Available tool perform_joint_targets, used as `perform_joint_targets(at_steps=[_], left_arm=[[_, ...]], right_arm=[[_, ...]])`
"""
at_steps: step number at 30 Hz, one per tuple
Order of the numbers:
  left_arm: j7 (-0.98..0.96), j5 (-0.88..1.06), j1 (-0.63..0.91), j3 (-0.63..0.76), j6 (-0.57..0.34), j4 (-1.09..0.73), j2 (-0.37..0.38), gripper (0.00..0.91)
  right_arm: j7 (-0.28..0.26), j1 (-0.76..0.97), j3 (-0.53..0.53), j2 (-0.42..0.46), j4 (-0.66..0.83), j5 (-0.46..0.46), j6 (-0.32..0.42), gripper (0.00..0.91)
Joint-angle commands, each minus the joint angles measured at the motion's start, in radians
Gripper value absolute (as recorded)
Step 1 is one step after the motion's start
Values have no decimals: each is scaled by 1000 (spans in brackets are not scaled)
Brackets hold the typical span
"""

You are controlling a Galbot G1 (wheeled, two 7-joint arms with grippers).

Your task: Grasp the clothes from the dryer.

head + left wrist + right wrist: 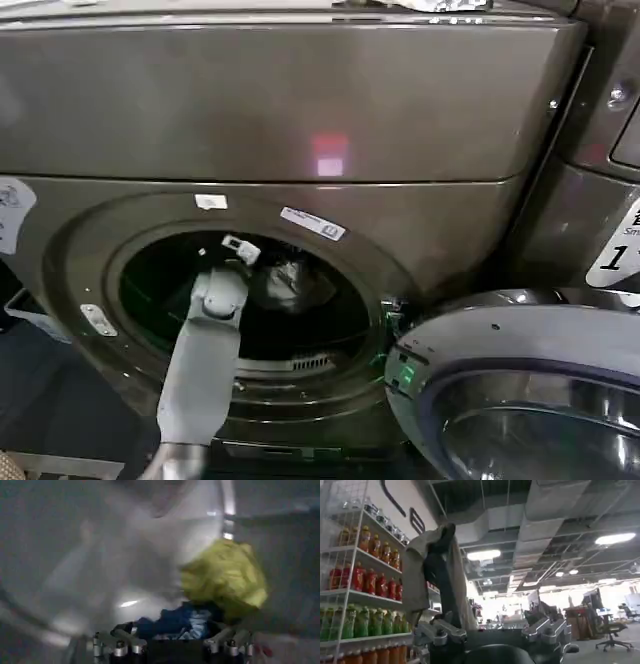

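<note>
left tool (172, 647) reaches deep in the bronze-grey metal dryer's (300, 110) drum to grab clothes, navy and yellow-green bundle (200, 610) just ahead; grip state unclear.

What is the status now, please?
Left pincer inside dryer, over blue garment; yellow one just beyond. Right pincer raised, open and empty. Door open.

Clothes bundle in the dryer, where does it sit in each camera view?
Head: dark bundle of clothes inside the bronze-grey dryer drum, beyond the left gripper.
Left wrist: yellow-green and navy pieces just past that gripper.
Right wrist: clothes bundle not in view.
Shared landmark: left gripper.
</note>
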State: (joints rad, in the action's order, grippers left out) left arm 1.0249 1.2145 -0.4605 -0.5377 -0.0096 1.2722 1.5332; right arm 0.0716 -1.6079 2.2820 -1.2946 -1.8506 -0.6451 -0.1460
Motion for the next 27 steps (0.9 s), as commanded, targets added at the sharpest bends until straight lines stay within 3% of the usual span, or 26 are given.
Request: perform_joint_targets(at_steps=[1,11,27], left_arm=[[322,147,101,-12,-202,-71,-7,907],[314,150,135,-17,-180,-174,-4,907],[122,196,166,-25,-84,-377,-2,907]], right_arm=[[0,0,1,0,-5,0,-1,907],[0,5,-6,-4,-10,4,1,907],[-3,16,-25,-13,-8,12,9,907]])
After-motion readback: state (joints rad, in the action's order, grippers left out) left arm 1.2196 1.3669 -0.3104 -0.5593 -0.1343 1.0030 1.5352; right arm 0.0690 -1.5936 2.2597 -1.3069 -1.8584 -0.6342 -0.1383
